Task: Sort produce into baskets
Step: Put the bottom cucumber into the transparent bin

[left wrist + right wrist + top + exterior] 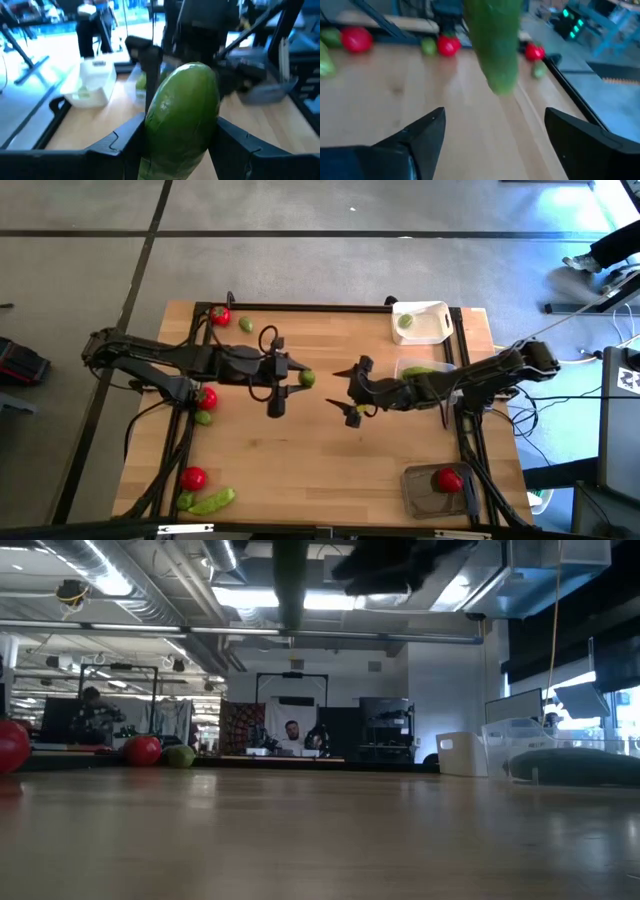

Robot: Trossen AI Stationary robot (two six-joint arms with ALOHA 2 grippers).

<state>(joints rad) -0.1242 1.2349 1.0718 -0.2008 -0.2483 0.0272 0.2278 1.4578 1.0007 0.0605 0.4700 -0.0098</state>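
- Left end effector (300, 377) grips a green pod (182, 117) mid-worktop; the high and left wrist views show the clamp.
- Right end effector (345, 390) gapes wide, facing it.
- White basket (421, 321) beyond.

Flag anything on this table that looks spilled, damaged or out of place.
Nothing stands out. The loose tomatoes and pods on the table are just unsorted. The left gripper holds a green pod mid-table, facing the open right gripper.

Pale wood tabletop (300, 450) (satin sheen), smooth glossy green pod (182, 117).
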